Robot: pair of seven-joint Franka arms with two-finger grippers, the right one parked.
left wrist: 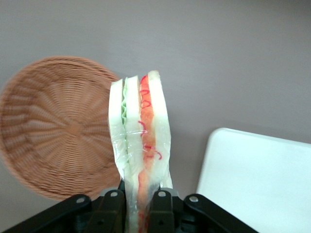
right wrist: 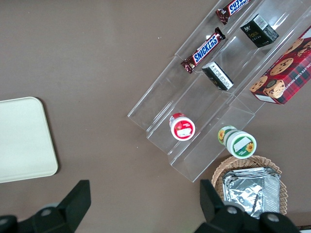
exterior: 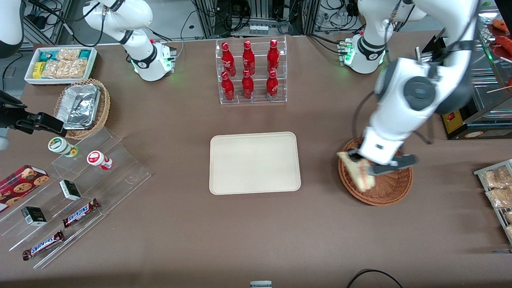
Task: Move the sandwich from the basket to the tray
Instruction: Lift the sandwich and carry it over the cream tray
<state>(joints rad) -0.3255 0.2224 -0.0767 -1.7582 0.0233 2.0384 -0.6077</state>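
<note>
My left gripper is shut on the sandwich, a plastic-wrapped wedge of white bread with a red and green filling. It holds it lifted above the rim of the reddish-brown wicker basket, on the edge nearest the tray. In the left wrist view the sandwich stands up between the black fingers, with the bare basket beneath on one side and a corner of the tray on the other. The cream tray lies bare at the table's middle, also in the right wrist view.
A clear rack of red bottles stands farther from the front camera than the tray. A tan basket with foil containers, a white snack box and acrylic steps with snacks lie toward the parked arm's end. Pastry packets sit at the working arm's end.
</note>
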